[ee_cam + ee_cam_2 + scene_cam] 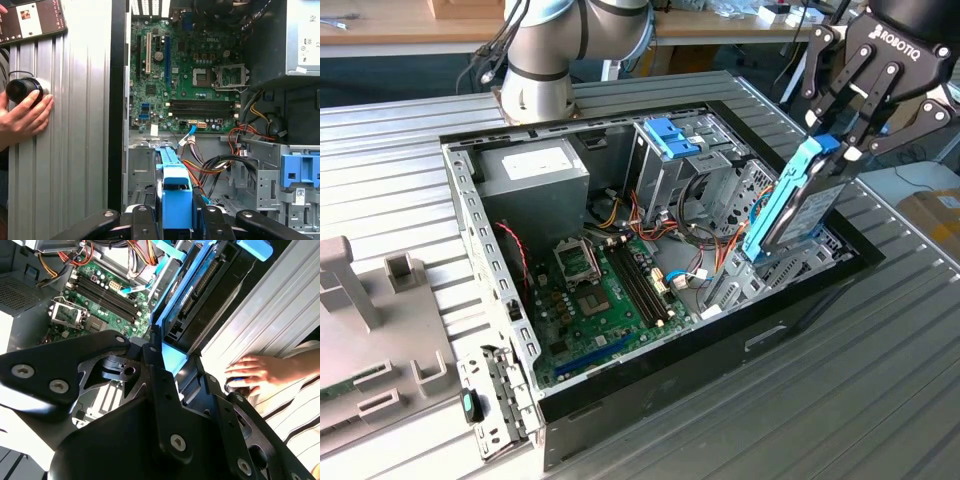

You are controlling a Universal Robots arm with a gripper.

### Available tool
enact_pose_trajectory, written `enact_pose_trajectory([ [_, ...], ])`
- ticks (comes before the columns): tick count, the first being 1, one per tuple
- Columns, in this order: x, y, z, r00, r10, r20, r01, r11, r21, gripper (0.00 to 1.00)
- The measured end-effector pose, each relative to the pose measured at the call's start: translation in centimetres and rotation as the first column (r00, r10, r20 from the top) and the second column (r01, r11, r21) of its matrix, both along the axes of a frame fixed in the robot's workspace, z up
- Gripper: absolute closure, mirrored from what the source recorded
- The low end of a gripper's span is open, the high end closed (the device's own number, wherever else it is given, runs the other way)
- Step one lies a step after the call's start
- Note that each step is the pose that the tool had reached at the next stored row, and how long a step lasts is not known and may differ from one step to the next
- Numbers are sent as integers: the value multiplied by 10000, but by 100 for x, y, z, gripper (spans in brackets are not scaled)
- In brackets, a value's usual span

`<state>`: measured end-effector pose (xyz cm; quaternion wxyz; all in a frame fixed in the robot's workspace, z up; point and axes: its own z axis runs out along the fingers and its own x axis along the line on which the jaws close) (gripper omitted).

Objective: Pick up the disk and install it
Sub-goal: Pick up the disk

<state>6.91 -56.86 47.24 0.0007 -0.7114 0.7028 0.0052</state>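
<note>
The disk [800, 205] is a grey drive in a light-blue carrier. It hangs tilted on edge over the side of the open computer case [470, 200] that lies at the exterior view's right, its lower end down among the drive bays. My gripper [835, 150] is shut on the blue handle at its upper end. In the second wrist view the disk [200, 295] reaches away from the gripper [172, 360] toward the case. In the first wrist view the blue handle [176, 200] sits between the black fingers [141, 222].
Inside the case lie a green motherboard [610, 290], a power supply [535, 170], loose cables and an upright silver drive cage with a blue latch [670, 135]. A person's hand [25, 112] rests on a black knob [22, 90] beside the case. Grey fixtures [360, 300] stand at the exterior view's left.
</note>
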Motion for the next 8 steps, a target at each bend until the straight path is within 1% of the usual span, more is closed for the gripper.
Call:
enact_pose_trajectory([
  [2, 1, 11, -9, 10000, -15, 0, 15, 10000, 22, 64],
  [4, 1, 34, -18, 10000, -20, 0, 20, 10000, 44, 64],
  [6, 5, 36, -67, 10000, -32, -1, 32, 10000, 44, 64],
  [8, 9, 37, -101, 10000, -49, -1, 49, 10000, 40, 64],
])
